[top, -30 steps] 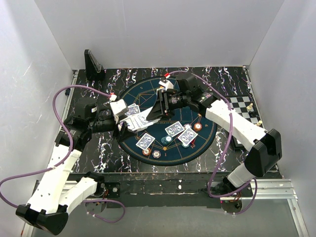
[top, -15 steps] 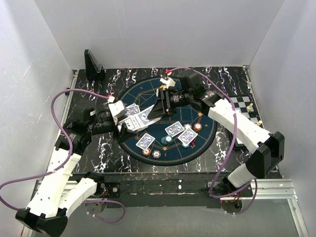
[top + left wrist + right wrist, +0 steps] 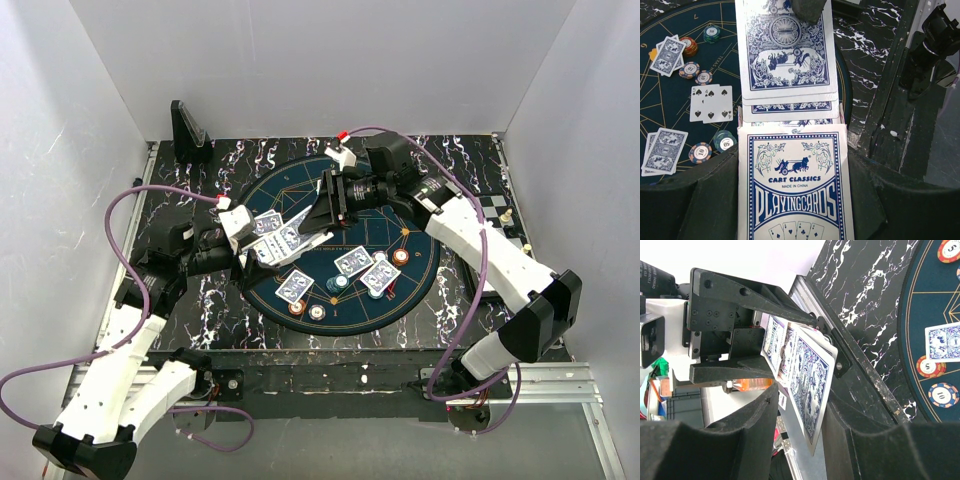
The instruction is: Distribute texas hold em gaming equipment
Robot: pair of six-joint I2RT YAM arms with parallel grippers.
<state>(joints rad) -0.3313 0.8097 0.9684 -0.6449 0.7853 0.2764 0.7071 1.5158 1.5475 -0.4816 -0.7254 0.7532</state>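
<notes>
With several cards and chips already laid on the round blue mat (image 3: pixel 400 290), dealing looks partly done: above its left edge the left gripper (image 3: pixel 262 250) clamps the card box (image 3: pixel 796 185) while the right gripper (image 3: pixel 322 212) is part open around its top card (image 3: pixel 785 50).

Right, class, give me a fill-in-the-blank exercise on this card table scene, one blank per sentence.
1. The left claw is shut on the card ____, from which cards stick out.
2. The right claw is part open around the protruding playing cards at their far ____.
3. Two cards on the round mat lie face up, both of the suit ____.
4. The card backs are printed white and ____.

Missing words: box; end; spades; blue
</notes>
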